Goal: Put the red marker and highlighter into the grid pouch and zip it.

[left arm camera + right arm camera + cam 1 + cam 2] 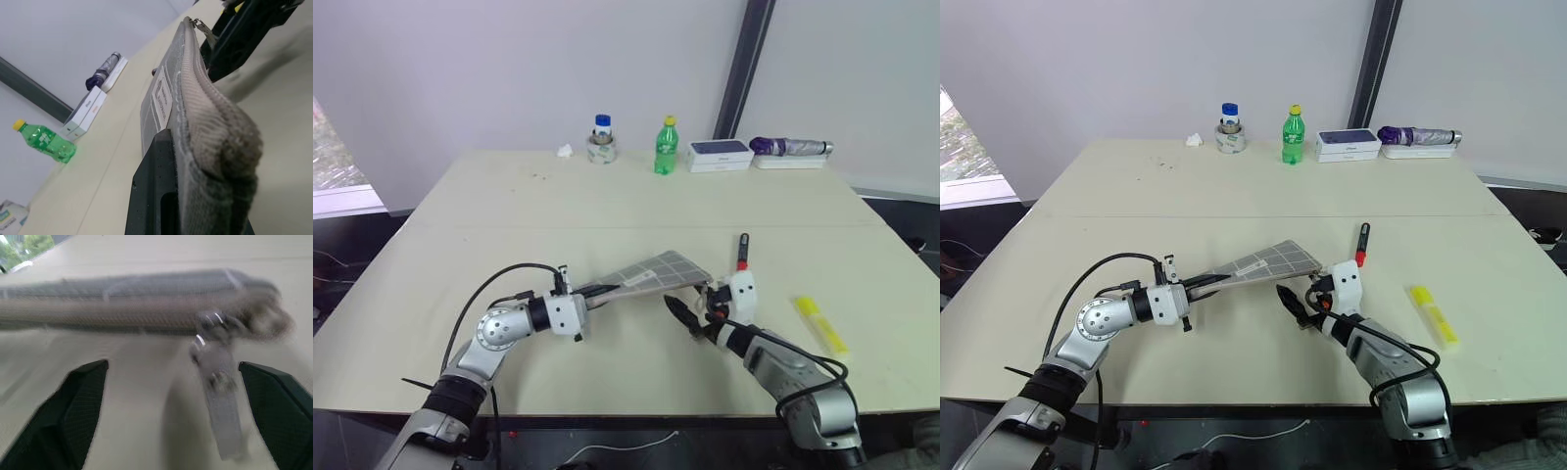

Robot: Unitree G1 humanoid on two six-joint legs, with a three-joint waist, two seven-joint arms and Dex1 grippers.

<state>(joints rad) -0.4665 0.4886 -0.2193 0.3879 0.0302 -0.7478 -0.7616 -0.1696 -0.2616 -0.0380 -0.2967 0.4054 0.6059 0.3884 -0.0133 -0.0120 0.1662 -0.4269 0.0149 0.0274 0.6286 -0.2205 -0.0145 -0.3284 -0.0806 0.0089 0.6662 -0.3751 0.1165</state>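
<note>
Pale worktop in the head views: left gripper clamped on the lifted grid pouch; red marker and highlighter lie outside. Left wrist view confirms that pinch. Right wrist view: right gripper, fingers apart, should close squarely on the dangling zipper pull.

The beige rectangular worktop carries 5 items along its far edge: a crumpled white scrap, a tape roll with a blue-capped jar on it, a green plastic bottle with yellow cap, a flat white box, and a folded purple umbrella on a white tray.
</note>
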